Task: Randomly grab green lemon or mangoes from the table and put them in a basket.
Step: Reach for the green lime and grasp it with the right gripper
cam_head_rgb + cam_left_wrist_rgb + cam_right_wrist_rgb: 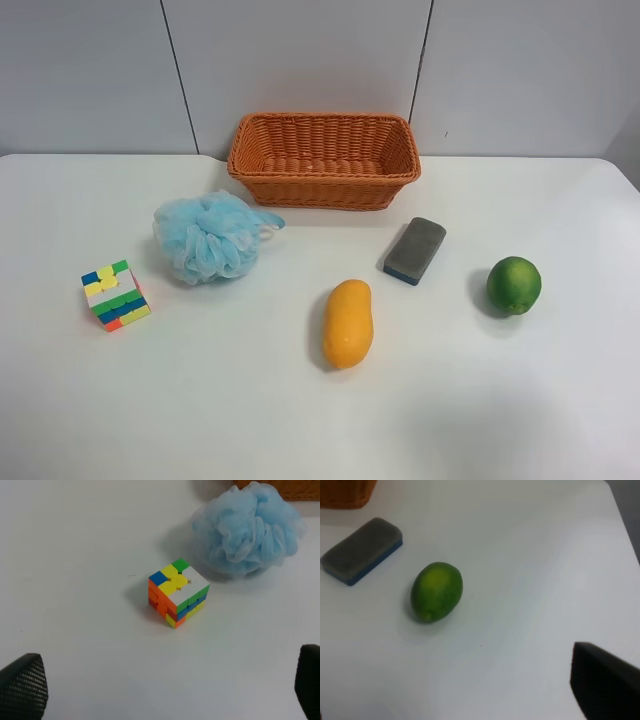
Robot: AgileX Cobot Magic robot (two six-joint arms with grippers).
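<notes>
Since the right gripper (455, 695) hangs wide open and empty, I'd centre it over the round glossy green lemon (436, 591) first.

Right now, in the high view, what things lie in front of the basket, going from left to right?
In order: puzzle cube, blue bath puff, mango, grey eraser, green lemon.

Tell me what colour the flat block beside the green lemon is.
The block is dark grey on top with a blue base, clearest in the right wrist view.
</notes>
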